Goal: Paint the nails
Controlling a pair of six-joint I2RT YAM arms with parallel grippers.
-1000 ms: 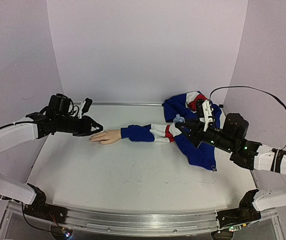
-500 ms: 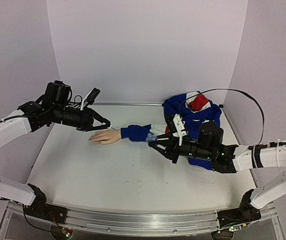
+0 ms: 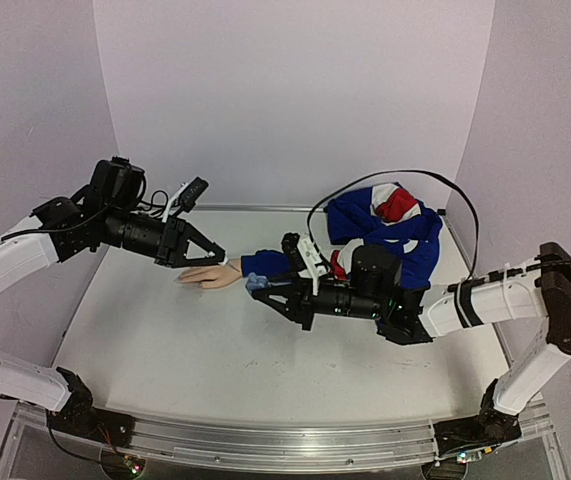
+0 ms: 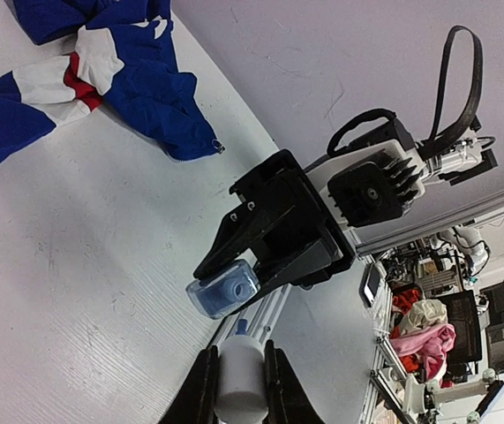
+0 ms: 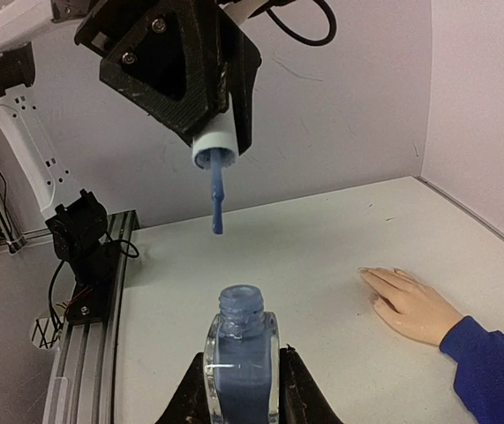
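Note:
The pale mannequin hand [image 3: 205, 275] lies flat on the table, its blue sleeve cuff [image 3: 265, 263] to its right. Its nails [image 5: 377, 275] are tiny and bare-looking at the fingertips. My left gripper [image 3: 215, 257] hovers just above the hand, shut on a white cap [image 4: 238, 380] whose blue brush [image 5: 215, 201] hangs down. My right gripper [image 3: 262, 287] is shut on an uncapped clear bottle [image 5: 241, 358] of blue polish, held upright a little right of the hand. The brush tip hangs in the air above and just beyond the bottle's open neck, apart from it.
A blue, white and red jacket [image 3: 390, 222] is heaped at the back right, its sleeve running to the hand. My right arm [image 3: 465, 300] stretches low across the table's right half. A metal rail [image 5: 84, 353] edges the table.
My right arm swung left across the table with the bottle, ending beside the hand. My left gripper lifted and moved right with the cap and brush.

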